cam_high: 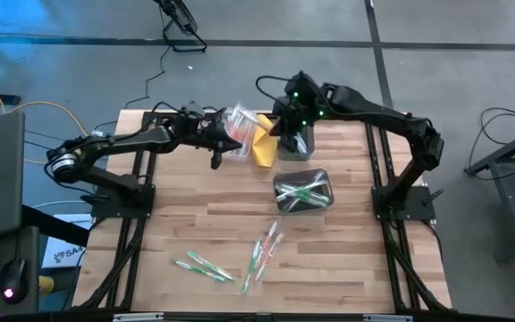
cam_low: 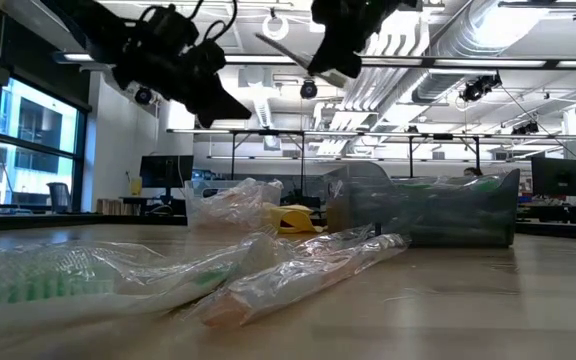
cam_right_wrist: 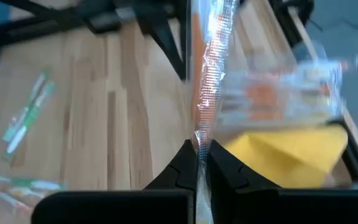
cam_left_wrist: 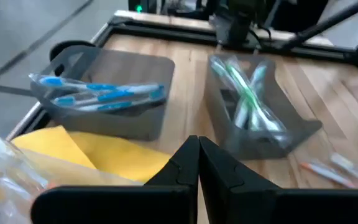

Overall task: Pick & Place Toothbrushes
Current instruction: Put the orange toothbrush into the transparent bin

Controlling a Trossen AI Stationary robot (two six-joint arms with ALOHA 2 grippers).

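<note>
The right gripper (cam_right_wrist: 196, 163) was clenched on a wrapped orange toothbrush (cam_right_wrist: 207, 68), the clear wrapper pinched between its fingertips, as seen in the right wrist view. In the high view this gripper (cam_high: 286, 125) was held above the table's upper centre, its arm reaching in from the right edge. The left gripper (cam_high: 216, 159) was closed on nothing, fingers pressed together, and was poised left of centre near the far edge.

Between the two grippers lay a yellow folded sheet (cam_high: 264, 143) and a clear bin of orange toothbrushes (cam_high: 239, 124). A grey bin with blue toothbrushes (cam_left_wrist: 104, 96) stood beside a grey bin with green toothbrushes (cam_high: 303, 191), which occupied the table's centre. Loose wrapped toothbrushes (cam_high: 262, 252) were scattered over the lower centre.

The wooden table (cam_high: 365, 259) was bare at lower right and along its left side.
</note>
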